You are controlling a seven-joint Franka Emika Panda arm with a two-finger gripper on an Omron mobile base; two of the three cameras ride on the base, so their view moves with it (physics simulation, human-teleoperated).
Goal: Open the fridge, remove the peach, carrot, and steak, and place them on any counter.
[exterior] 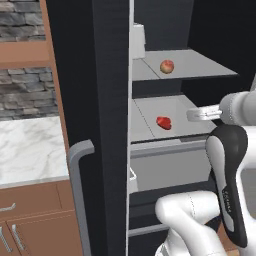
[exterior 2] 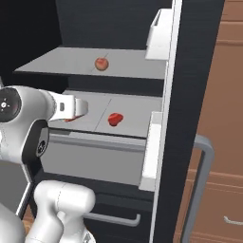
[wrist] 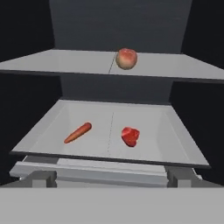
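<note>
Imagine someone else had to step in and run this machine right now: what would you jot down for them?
Gripper: open, empty, level with the front of the lower shelf.
Fridge: doors already open.
Peach: on the upper shelf, near the middle.
Carrot and steak: on the lower shelf, apart from each other.
Counter: beside the fridge; none of the three items on it.
Done: opening the fridge.
Left: take out peach, carrot and steak and set each on a counter.

Stone wall, wooden cabinets.

Glossy red steak, matt grey fridge shelves
</note>
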